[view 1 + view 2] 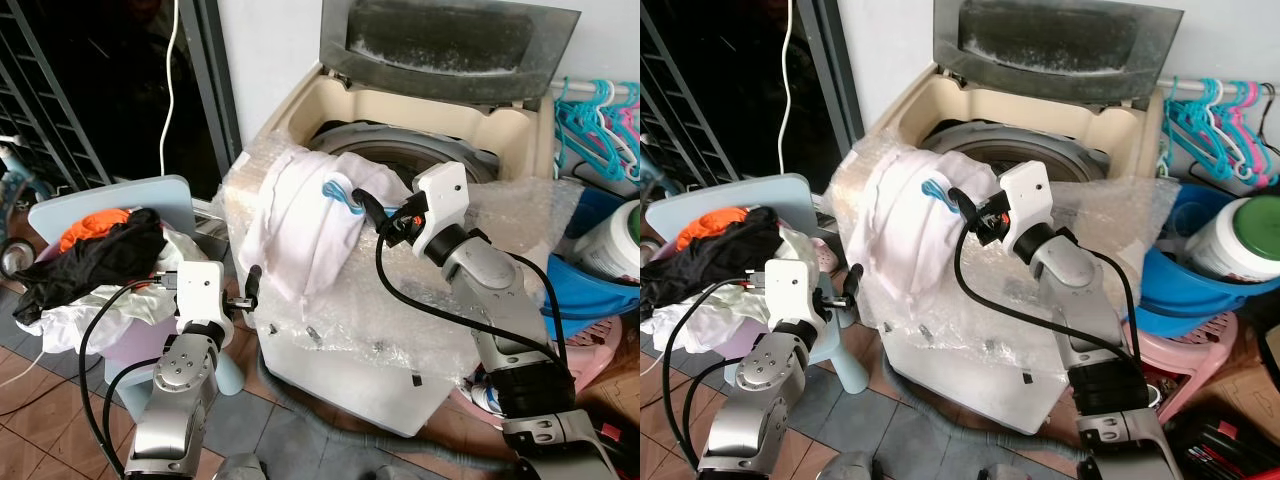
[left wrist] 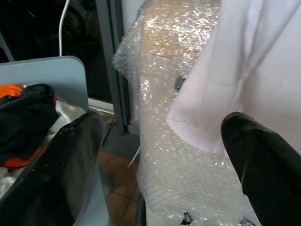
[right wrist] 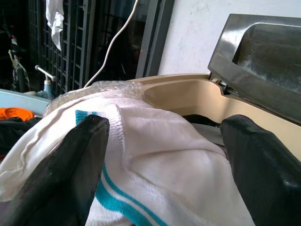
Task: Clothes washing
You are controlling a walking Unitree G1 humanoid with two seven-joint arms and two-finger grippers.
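A white garment [image 1: 300, 230] with teal stripes [image 3: 117, 188] hangs over the front left rim of the open top-loading washing machine [image 1: 300, 105], whose body is wrapped in bubble wrap [image 2: 174, 70]. My right gripper [image 1: 366, 210] is over the rim at the garment's teal collar. It is open, and its fingers [image 3: 70, 179] stand wide apart over the cloth. My left gripper [image 1: 248, 288] is open too, lower down beside the washer's left front corner. It points at the garment's hanging hem [image 2: 244, 80] without touching it.
To the left, a light blue chair [image 1: 160, 195] holds a pile of black [image 1: 95, 262], orange and white clothes. The raised lid [image 1: 450, 35] stands behind the drum. To the right are coloured hangers [image 1: 595, 115], a blue basin [image 1: 580, 285] and a white jar [image 1: 615, 240].
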